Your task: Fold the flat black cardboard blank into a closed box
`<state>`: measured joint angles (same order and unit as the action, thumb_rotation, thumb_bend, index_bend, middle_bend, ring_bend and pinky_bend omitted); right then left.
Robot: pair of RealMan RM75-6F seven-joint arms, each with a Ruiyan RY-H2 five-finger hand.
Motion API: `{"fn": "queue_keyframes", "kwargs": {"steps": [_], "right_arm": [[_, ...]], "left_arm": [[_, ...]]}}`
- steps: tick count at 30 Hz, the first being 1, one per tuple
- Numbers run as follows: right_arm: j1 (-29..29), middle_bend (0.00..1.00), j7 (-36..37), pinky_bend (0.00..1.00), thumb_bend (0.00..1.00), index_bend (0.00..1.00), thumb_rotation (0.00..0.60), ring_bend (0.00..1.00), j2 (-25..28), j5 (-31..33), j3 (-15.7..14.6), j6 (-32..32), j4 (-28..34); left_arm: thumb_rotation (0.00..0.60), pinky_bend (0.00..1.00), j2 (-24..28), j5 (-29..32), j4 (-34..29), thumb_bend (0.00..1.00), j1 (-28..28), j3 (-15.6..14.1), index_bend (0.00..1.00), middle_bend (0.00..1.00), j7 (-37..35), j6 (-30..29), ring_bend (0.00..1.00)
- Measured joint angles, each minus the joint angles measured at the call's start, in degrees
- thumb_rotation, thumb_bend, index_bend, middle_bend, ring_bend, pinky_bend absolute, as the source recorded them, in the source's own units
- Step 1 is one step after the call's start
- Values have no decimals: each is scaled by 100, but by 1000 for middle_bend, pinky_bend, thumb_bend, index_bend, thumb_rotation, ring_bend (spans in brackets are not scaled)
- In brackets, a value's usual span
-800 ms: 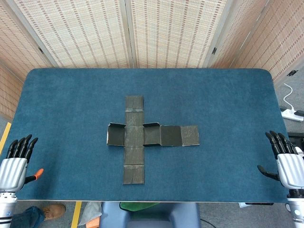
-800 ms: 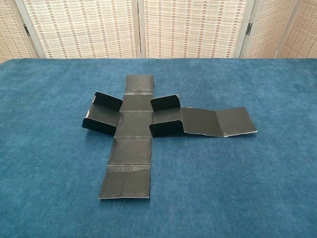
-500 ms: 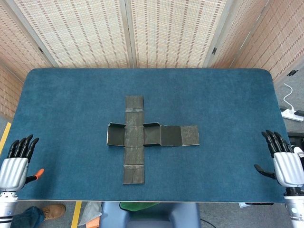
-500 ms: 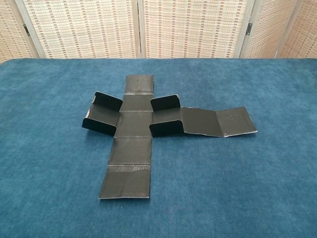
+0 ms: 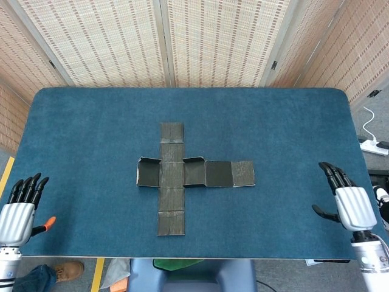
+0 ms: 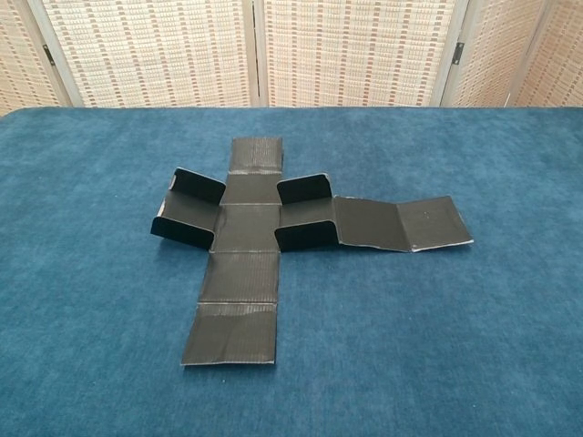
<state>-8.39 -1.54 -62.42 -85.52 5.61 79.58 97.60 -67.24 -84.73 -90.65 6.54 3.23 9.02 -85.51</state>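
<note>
The black cardboard blank (image 5: pixel 182 176) lies cross-shaped in the middle of the blue table (image 5: pixel 91 134), also seen in the chest view as the blank (image 6: pixel 250 232). Its small side flaps stand partly upright around the centre panel; a long arm of two panels stretches to the right. My left hand (image 5: pixel 18 207) hovers at the table's near left corner, fingers apart, holding nothing. My right hand (image 5: pixel 345 199) hangs over the near right edge, fingers spread, empty. Both hands are far from the blank. Neither hand shows in the chest view.
Woven folding screens (image 5: pixel 182 42) stand behind the table. A white power strip (image 5: pixel 374 145) lies on the floor at the right. A shoe (image 5: pixel 64 271) shows below the near left edge.
My right hand has moved left, inward over the table's near right edge. The left hand and the blank stay as they were.
</note>
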Motion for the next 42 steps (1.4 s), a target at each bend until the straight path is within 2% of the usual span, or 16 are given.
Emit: {"fn": "queue_keyframes", "kwargs": {"steps": [2, 5, 8, 15, 21, 27, 33, 42], "right_arm": [[-142, 110, -125, 773, 108, 0, 600, 454, 1, 87, 57, -218, 117], [-431, 97, -338, 913, 107, 0, 600, 606, -3, 352, 172, -694, 330], [-823, 79, -543, 961, 108, 0, 600, 676, -62, 813, 339, -1286, 504], [-1942, 40, -1277, 981, 108, 0, 600, 694, -653, 2460, 669, -2506, 515], [-2842, 10, -2022, 982, 144, 0, 600, 695, -1317, 3996, 793, -2942, 272], [-3738, 0, -2764, 982, 167, 0, 600, 695, -1949, 5396, 808, -3036, -154], [-4446, 0, -3255, 982, 169, 0, 600, 695, -2556, 6446, 780, -3017, -747], [-5018, 0, -3586, 982, 170, 0, 600, 695, -3158, 7299, 729, -3001, -1543]], "left_arm": [[600, 36, -10, -13, 39, 194, -9, -13, 0, 0, -37, -4, 0], [600, 36, -27, -40, 90, 194, -4, -25, 0, 0, -77, 8, 0], [600, 36, -44, -84, 122, 193, 10, -35, 0, 0, -113, 15, 0], [600, 36, -64, -135, 223, 193, 16, -68, 0, 0, -194, 29, 0], [600, 36, -88, -132, 328, 194, 10, -97, 0, 0, -278, 73, 0], [600, 36, -125, -119, 427, 194, 19, -115, 0, 0, -357, 131, 0], [600, 36, -158, -106, 511, 193, 57, -111, 0, 0, -411, 210, 0], [600, 36, -206, -32, 629, 194, 97, -106, 0, 0, -491, 335, 0]]}}
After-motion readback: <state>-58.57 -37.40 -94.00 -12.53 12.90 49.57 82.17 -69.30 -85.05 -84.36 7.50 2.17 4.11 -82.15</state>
